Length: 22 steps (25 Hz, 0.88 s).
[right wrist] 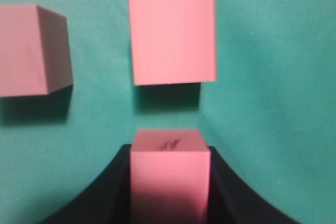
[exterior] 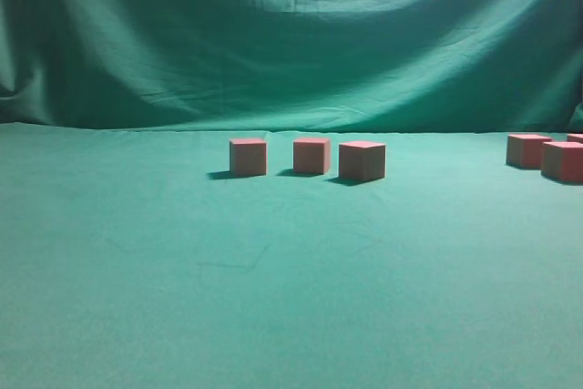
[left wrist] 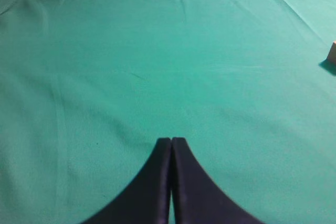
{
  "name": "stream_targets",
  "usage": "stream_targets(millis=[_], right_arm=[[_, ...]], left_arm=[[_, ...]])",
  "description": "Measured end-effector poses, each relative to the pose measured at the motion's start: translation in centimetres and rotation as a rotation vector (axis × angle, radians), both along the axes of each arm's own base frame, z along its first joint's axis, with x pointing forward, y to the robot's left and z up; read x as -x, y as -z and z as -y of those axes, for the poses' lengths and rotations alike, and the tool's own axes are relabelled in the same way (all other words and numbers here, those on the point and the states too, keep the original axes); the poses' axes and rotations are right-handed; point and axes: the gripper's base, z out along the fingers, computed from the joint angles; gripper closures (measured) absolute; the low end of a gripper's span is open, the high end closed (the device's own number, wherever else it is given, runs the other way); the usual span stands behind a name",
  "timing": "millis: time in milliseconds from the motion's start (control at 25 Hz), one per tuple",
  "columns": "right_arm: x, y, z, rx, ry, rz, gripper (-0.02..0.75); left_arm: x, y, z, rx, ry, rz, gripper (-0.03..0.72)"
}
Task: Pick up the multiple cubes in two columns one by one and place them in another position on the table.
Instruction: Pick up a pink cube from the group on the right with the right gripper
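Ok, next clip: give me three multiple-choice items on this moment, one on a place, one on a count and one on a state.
1. Where is the small matte salmon-pink cube nearest the right gripper?
A) between its fingers
B) stacked on another cube
C) outside its left finger

2. How many salmon-pink cubes stand in the middle row of the exterior view?
A) two
B) three
C) five

3. How does the left gripper stand?
A) wide open
B) shut, empty
C) shut on a cube

Key:
1 A: in the right wrist view the dark fingers press against both of its sides.
2 B: one on the left, one in the middle, one on the right.
3 B: the tips meet, with only the green cloth table beyond them.
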Motion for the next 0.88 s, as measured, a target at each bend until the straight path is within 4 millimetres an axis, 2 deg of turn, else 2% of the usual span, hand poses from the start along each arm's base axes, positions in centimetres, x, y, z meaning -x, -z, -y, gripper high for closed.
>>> stream_targets(millis=[160,360,480,680,880], right_arm=[[0.7,-0.8,-0.3,0.005,0.024,-0.087,0.472],[2.5,-4.8,-3.9,0.008,-0.094,-0.065,0.472],[3.7,-7.7,-7.4,-0.009,-0.231,0.02,0.472],[4.6,-11.4,-15.2,-0.076,-0.472,0.14,0.472],[3.6,-12.1,-22.6,-0.098,-0.609,0.152,0.472]], left_arm=[[0.0,0.0,0.0,0.0,0.0,0.0,0.688],[0.0,0.0,0.0,0.0,0.0,0.0,0.688],[0.0,0.0,0.0,0.0,0.0,0.0,0.688],[0.0,0.0,0.0,0.0,0.0,0.0,0.688],[0.0,0.0,0.0,0.0,0.0,0.0,0.688]])
